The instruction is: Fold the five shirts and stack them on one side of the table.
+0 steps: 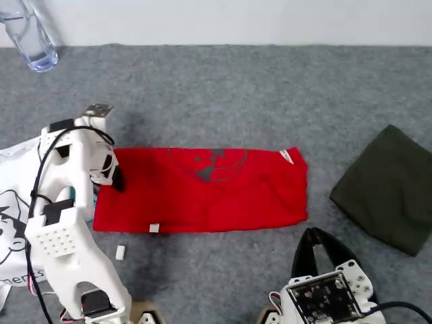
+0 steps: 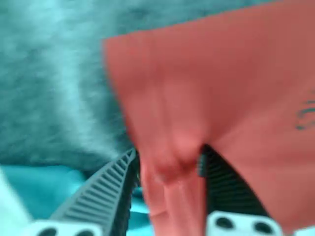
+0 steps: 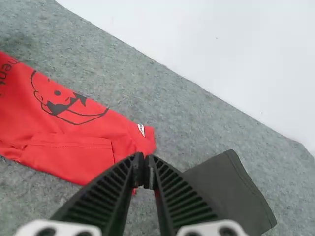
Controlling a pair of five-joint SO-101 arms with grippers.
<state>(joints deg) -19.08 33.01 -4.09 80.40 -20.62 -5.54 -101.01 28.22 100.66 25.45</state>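
Ridged jaws of your left gripper (image 2: 168, 153) are pinching a soft crease of the red shirt (image 1: 202, 192). Your right gripper (image 3: 144, 161) is hanging closed and empty near the folded green shirt (image 1: 388, 189).

You are getting bare grey mat (image 1: 223, 94) running behind the red shirt (image 1: 202, 192), plus a gap between it and the dark folded shirt (image 1: 388, 192). The left arm (image 1: 67, 196) and white shirt (image 1: 12, 209) are blocking the left side; a bottle (image 1: 30, 37) is standing at the far-left corner.
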